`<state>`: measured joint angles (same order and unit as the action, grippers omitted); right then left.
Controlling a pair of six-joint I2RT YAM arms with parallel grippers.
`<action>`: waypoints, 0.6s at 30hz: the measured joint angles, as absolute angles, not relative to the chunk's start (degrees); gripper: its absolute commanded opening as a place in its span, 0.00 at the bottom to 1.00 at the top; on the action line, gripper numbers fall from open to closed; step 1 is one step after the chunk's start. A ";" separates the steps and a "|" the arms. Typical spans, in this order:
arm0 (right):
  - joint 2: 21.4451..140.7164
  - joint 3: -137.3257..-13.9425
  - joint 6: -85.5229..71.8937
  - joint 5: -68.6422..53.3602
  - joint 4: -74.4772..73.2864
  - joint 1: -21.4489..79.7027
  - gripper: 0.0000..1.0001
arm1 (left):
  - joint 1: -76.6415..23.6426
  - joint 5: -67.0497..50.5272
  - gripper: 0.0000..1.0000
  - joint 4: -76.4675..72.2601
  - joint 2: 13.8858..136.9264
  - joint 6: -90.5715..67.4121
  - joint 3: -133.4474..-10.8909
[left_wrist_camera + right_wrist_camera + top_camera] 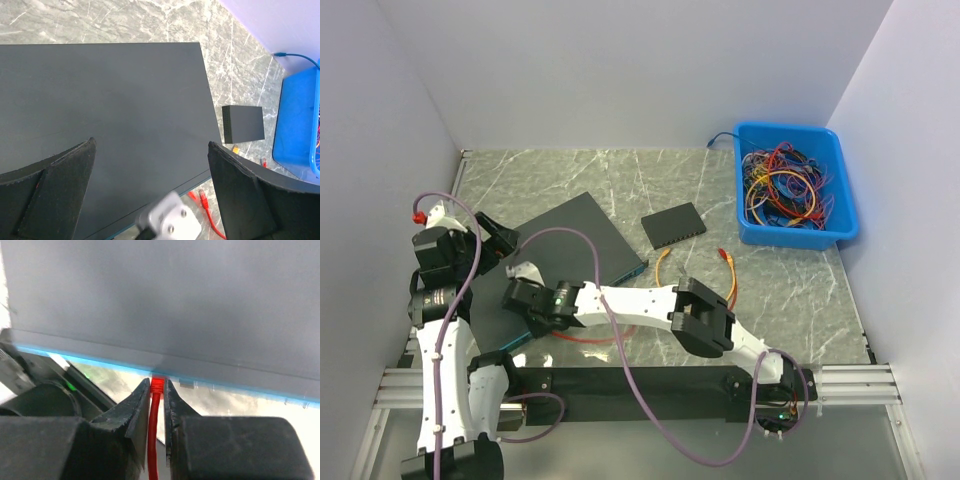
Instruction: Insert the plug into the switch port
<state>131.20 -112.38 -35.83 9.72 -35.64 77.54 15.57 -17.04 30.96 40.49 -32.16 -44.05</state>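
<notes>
A large dark flat switch (570, 235) with a blue front edge lies at the table's left. My right gripper (157, 387) is shut on a red plug (157, 384). The plug's tip is against the switch's blue-trimmed front face (165, 371). Its red cable (154, 440) runs back between the fingers. In the top view the right gripper (525, 298) sits at the switch's near edge. My left gripper (152, 144) is open and empty, hovering above the switch top (110, 100). It is at the switch's left corner in the top view (492, 240).
A small black switch (673, 225) lies mid-table, also in the left wrist view (243, 123). An orange cable (728, 272) lies beside it. A loose red plug (206, 200) lies by the big switch's edge. A blue bin (790, 185) of cables stands at the back right.
</notes>
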 measured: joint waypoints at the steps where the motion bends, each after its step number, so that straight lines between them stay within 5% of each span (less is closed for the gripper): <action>1: 131.46 -113.30 -35.83 9.96 -34.87 77.21 0.00 | 15.57 -16.99 0.99 30.98 40.29 -32.16 -44.05; 11: 131.09 -111.46 -36.82 8.99 -32.80 76.71 0.00 | 15.57 -16.58 0.99 31.05 39.31 -32.16 -44.05; 18: 123.48 -95.24 -38.72 10.66 -17.98 76.71 0.00 | 15.57 -16.58 0.99 31.14 38.83 -32.16 -44.05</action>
<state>123.48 -95.24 -38.72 10.66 -17.98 76.71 15.57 -16.58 31.14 38.83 -32.16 -44.05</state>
